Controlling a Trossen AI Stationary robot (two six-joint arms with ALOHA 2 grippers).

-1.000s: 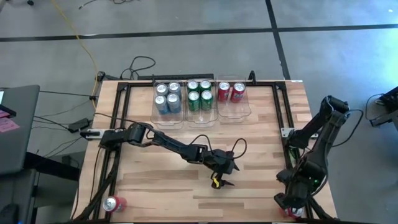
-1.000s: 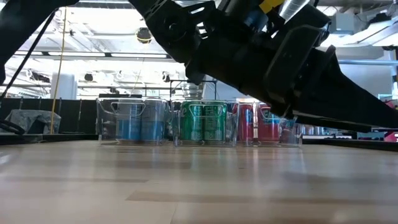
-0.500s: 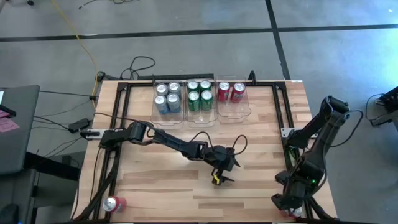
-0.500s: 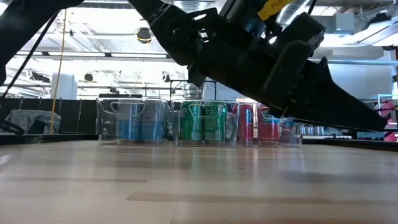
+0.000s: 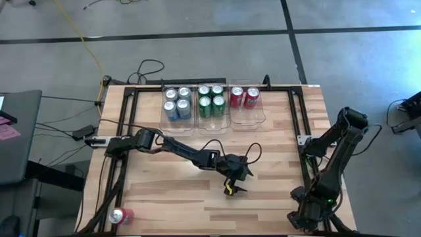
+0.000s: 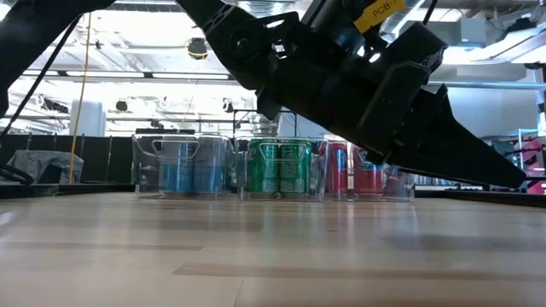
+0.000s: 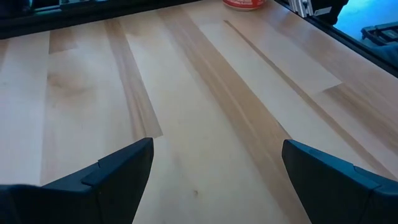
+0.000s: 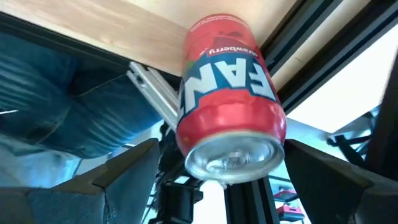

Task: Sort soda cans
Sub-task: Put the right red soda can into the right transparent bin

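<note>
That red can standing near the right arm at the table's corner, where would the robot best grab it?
Probably across its round body, mid-length. The red can stands upright at the table's near right corner, silver top toward the right end effector, whose open fingers already flank it. Coming end-on from the top, the fingers would close on the curved sides.

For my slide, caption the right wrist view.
Right gripper with open fingers closing in on a red soda can at the table's edge.
</note>
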